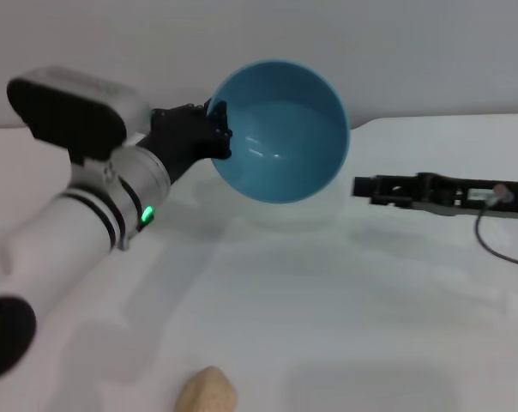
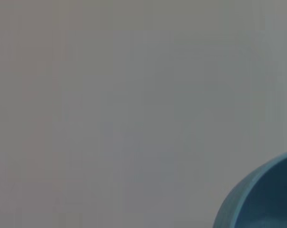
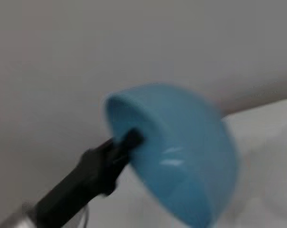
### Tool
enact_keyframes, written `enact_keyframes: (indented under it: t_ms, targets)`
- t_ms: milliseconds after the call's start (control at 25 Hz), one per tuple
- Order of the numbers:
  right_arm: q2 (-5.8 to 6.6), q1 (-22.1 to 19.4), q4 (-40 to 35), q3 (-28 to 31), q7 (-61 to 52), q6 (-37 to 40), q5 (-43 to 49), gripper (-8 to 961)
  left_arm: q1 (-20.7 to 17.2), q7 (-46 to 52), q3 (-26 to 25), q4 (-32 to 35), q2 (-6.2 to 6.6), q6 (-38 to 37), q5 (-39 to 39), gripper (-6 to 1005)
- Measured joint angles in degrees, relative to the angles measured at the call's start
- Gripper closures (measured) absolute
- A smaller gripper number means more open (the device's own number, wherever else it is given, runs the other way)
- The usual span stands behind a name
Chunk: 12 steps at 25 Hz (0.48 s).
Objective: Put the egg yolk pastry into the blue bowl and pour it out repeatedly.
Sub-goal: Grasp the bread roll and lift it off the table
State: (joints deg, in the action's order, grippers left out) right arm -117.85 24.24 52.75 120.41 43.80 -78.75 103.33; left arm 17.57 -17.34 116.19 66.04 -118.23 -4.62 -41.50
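The blue bowl [image 1: 280, 129] is held up off the white bench [image 1: 328, 300] by the left claw [image 1: 218, 130], which is clamped on the bowl's rim at its left side. The bowl is tipped steeply on its side, so its glossy inside is turned toward the head camera, and nothing is seen inside it. In the right wrist view the bowl [image 3: 181, 156] is seen from the side with its rounded underside showing, and the black fingers [image 3: 127, 141] of the left claw are pinched over the rim. In the left wrist view only an edge of the bowl [image 2: 262, 199] is caught in one corner, against a plain grey wall. The egg yolk pastry [image 1: 206, 391] lies on the bench at the near edge of the head view, well apart from the bowl and not touched by either claw. The right claw [image 1: 366, 187] is held out low over the bench to the right of the bowl, pointed toward it but apart from it; whether it is wide or narrow cannot be told.
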Motion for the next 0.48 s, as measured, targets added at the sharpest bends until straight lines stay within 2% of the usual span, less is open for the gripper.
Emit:
enact_keyframes:
  t_ms: [120, 240, 480]
  targets:
    - [-0.08, 2.16, -0.63, -0.9, -0.02, -1.22, 0.79, 417, 1.1, 1.24, -4.46, 1.38, -0.04, 9.18, -0.79, 986]
    - [-0.17, 3.59, -0.7, -2.91, -0.27, -1.36, 1.27, 417, 3.81, 3.95, -10.47, 1.22, 0.12, 20.75, -1.29, 986]
    - [-0.34, 6.54, -0.2, -8.01, -0.83, -0.62, 2.74, 423, 7.51, 4.83, -18.6, -0.52, 0.13, 35.57, -0.86, 987]
